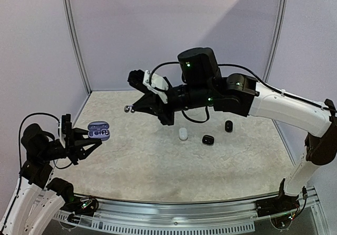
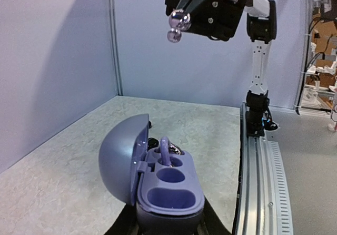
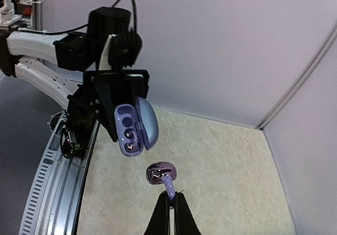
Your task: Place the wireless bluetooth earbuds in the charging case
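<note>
No text, label, brand, number or sign readable in any view.

bright, soft, even light, broad diagonal shadow across the back wall (image 1: 158,35), mild wide-angle bending at edges
</note>
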Motion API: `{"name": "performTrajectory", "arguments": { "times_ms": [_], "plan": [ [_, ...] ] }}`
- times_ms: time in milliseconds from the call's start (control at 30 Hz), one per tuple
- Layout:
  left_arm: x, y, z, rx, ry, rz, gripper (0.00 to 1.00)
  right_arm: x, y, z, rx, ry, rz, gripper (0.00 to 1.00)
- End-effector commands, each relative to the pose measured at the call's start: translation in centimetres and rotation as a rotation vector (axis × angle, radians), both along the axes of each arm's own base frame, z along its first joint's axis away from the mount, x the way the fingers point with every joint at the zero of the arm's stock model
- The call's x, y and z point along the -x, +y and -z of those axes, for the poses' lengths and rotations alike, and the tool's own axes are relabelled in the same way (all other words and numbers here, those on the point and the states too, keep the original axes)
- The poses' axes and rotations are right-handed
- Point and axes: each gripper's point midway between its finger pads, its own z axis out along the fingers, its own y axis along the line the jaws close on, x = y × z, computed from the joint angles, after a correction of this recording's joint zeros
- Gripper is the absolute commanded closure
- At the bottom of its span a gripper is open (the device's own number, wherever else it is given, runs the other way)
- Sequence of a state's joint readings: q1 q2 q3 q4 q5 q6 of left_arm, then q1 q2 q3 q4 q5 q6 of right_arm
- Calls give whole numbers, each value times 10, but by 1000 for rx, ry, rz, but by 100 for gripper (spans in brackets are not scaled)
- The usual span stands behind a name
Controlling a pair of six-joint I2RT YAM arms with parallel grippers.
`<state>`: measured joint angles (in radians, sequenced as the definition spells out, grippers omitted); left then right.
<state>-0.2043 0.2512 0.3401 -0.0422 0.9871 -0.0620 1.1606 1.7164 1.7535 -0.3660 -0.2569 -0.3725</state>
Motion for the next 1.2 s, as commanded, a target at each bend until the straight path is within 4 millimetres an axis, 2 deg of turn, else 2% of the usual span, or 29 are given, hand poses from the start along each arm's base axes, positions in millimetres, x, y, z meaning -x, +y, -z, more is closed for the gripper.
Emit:
{"name": "performTrajectory", "arguments": {
  "times_ms": [0, 200, 367, 433, 600, 867, 1167],
  "plan": [
    [16, -11, -7, -29, -9, 107, 100, 32, 25, 0, 28, -176, -127, 100],
    [22, -19, -9, -53, -5, 157, 100, 61, 50, -3, 38, -264, -211, 100],
    [13, -19, -12, -76, -58, 111, 100, 67, 70, 7, 59, -241, -214, 100],
    [13, -20, -10, -82, -66, 113, 100, 68, 74, 7, 51, -217, -209, 100],
    [14, -20, -6, -104, -77, 116, 100, 59, 80, 22, 95, -207, -167, 100],
    [5, -18, -8, -121, -106, 60, 100, 53, 91, 40, 132, -155, -136, 100],
    [5, -18, -7, -123, -111, 57, 100, 45, 95, 55, 167, -143, -98, 100]
  ]
}}
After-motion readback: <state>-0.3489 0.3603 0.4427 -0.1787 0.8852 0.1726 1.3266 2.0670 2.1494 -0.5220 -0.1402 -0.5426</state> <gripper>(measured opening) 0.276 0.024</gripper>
